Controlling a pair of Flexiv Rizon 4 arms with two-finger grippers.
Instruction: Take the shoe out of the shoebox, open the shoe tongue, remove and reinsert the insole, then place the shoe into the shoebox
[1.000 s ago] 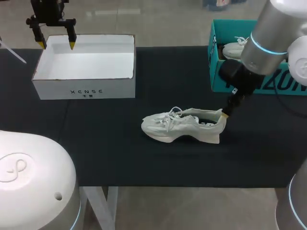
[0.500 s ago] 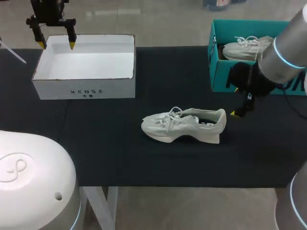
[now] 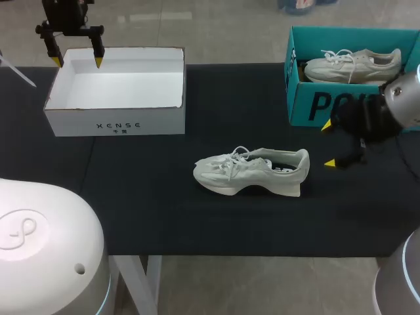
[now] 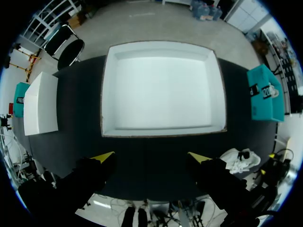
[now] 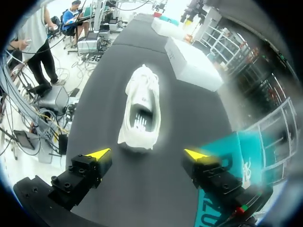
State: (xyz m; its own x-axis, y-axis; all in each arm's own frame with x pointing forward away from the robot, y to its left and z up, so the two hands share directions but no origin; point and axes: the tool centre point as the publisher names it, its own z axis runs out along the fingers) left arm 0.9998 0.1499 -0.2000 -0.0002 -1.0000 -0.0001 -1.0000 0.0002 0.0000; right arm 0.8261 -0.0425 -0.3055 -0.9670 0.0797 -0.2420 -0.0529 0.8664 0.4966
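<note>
Our right pincer [image 3: 329, 144] hangs low over the table [image 3: 131, 197], its two yellow-tipped fingers spread wide with nothing between them. Our left pincer [image 3: 78, 62] is well apart from it at the far corner, and its fingers are just as wide and just as bare.

The black table lies under both pincers. The white box [image 3: 118, 98] stands open-topped directly under and ahead of the left pincer. From the left wrist we see its white inside past the fingertips. The teal box [image 3: 308, 105] stands just beside the right pincer, and one fingertip hangs before its front wall.

The shoe [image 3: 252, 172] stands on its sole on the table, outside both boxes. It is just ahead of the right pincer, in line with the gap between the fingers and not touching either one. Its heel faces the pincer and its toe points away. The mouth of the shoe faces up and shows a dark inside. A second shoe [image 3: 354, 65] lies in the teal box, behind the right pincer.
</note>
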